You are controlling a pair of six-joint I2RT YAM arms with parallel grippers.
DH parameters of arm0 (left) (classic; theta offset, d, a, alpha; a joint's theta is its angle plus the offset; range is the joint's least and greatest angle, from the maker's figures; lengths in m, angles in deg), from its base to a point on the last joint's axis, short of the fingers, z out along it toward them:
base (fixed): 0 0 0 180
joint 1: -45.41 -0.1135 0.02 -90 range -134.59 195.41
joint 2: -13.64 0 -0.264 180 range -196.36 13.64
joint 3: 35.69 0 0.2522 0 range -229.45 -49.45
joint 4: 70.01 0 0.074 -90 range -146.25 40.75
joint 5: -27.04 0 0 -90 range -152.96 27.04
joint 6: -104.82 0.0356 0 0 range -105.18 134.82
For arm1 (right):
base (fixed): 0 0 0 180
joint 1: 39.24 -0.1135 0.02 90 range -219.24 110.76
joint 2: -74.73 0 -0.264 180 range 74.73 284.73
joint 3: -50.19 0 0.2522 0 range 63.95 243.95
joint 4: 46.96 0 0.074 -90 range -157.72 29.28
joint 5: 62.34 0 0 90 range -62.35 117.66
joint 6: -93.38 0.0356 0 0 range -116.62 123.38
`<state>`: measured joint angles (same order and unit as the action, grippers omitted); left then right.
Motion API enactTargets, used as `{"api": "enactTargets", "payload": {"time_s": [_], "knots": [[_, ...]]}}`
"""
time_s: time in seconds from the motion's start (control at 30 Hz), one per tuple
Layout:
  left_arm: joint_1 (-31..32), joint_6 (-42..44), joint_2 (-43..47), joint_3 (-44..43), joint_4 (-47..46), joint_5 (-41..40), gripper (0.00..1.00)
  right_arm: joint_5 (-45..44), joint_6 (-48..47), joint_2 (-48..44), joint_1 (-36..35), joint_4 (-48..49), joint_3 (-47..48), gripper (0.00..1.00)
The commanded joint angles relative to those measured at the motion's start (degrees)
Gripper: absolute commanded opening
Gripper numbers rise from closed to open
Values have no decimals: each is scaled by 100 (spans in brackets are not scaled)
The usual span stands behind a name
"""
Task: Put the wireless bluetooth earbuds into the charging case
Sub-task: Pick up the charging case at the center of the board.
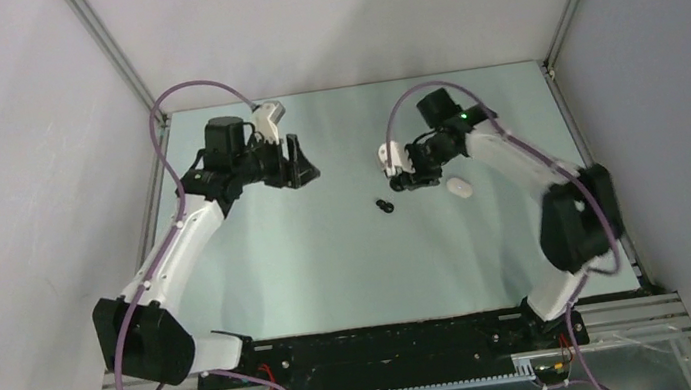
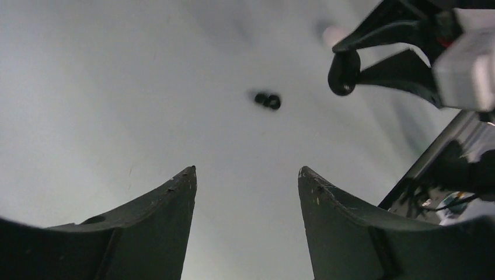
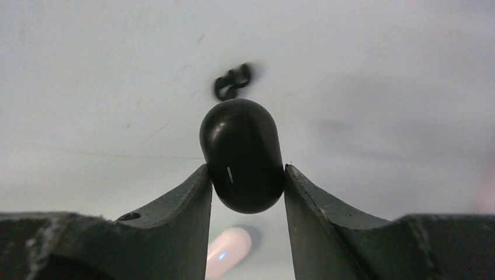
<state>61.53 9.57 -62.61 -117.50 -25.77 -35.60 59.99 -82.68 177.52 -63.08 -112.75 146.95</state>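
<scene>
Two black earbuds (image 1: 384, 207) lie side by side on the table's middle, also seen as black earbuds (image 2: 268, 100) and blurred earbuds (image 3: 233, 81). The black oval charging case (image 3: 242, 154) sits closed between the fingers of my right gripper (image 3: 245, 172), both touching its sides, raised a little right of the buds. From the left wrist view the same black case (image 2: 344, 73) hangs in the right gripper (image 1: 410, 181). My left gripper (image 2: 247, 172) is open and holds nothing, back left of the buds, and shows as the left gripper (image 1: 300, 169) from above.
A white oval case (image 1: 459, 187) lies on the table just right of the right gripper, and shows under the jaws as the white case (image 3: 229, 251) with a small blue light. Metal frame posts and grey walls bound the table.
</scene>
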Motion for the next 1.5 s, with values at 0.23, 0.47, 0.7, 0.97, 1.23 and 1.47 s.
{"api": "enactTargets", "payload": {"time_s": [0.23, 0.47, 0.7, 0.97, 1.23, 1.47], "knots": [[394, -1506, -264, -382, -3375, 1657, 71, -888, 4850, -2247, -561, 3363, -554, 27], [712, -1355, -431, -418, -3426, 1985, 70, -1214, 5089, -2352, -948, 3809, -552, 26], [764, -1500, -531, -353, -3425, 1902, 64, -1314, 5016, -2372, -1171, 3951, -556, 26], [830, -1580, -655, -369, -3426, 1859, 49, -1331, 4821, -2411, -1346, 3988, -557, 25], [840, -1548, -770, -463, -3433, 2071, 20, -1396, 4797, -2391, -1393, 4047, -557, 24], [842, -1384, -803, -449, -3501, 2423, 0, -843, 5033, -2277, -1327, 3848, -557, 54]]}}
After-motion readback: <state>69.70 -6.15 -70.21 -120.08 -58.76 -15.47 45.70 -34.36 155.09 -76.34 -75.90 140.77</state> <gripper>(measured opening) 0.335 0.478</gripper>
